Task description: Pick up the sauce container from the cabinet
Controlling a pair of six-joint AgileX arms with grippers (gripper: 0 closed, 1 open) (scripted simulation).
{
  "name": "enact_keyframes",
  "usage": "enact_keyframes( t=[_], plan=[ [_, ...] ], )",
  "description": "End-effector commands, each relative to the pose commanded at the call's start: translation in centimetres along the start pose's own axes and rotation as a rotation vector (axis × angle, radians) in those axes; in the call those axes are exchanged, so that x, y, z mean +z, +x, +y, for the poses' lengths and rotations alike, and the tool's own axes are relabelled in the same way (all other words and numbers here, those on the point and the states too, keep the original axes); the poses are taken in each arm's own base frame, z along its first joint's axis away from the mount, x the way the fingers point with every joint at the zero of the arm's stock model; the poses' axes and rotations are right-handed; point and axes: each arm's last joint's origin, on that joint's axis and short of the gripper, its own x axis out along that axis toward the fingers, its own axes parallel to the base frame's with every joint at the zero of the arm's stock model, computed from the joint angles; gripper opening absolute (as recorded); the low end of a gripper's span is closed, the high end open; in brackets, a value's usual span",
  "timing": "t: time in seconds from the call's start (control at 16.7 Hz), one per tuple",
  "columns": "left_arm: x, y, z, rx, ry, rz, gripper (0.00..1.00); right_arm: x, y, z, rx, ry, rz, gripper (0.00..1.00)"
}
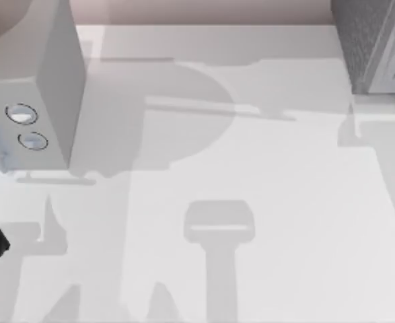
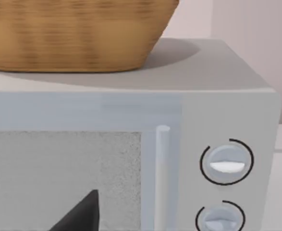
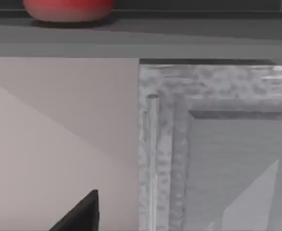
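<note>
- Top view: the white table (image 1: 251, 168) is seen from above, with a microwave (image 1: 42, 94) at its left edge and a grey cabinet (image 1: 375, 47) at its far right corner; the cabinet is taken as the landmark below.
- The cabinet (image 3: 217, 159) is seen closely in the right wrist view, with its upright handle (image 3: 153, 159) beside a panelled door.
- On a ledge above the cabinet door a red rounded thing (image 3: 68, 9) is cut off by the frame; it may be the sauce container, but this cannot be confirmed.
- Far from the cabinet, a basket (image 2: 78, 33) rests on the microwave (image 2: 131, 159).
- Judged from this, nothing has been picked up yet; reaching and grasping remain.
- Only a dark fingertip of each gripper is shown, so whether either is released or clenched cannot be told.
</note>
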Motion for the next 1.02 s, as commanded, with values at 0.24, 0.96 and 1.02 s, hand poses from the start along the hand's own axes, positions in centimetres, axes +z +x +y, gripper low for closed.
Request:
enact_keyframes(
  t=[0.24,0.96,1.02],
  plan=[
    [0.0,0.0,0.0,0.000,0.000,0.000,1.00,6.2,4.3,1.2,-0.007,0.003,-0.017,1.00],
    [0.0,0.0,0.0,0.000,0.000,0.000,1.00,9.1,8.5,2.4,-0.020,0.004,-0.009,1.00],
    [0.0,0.0,0.0,0.000,0.000,0.000,1.00,9.2,8.7,2.8,-0.020,0.005,-0.011,1.00]
  ],
)
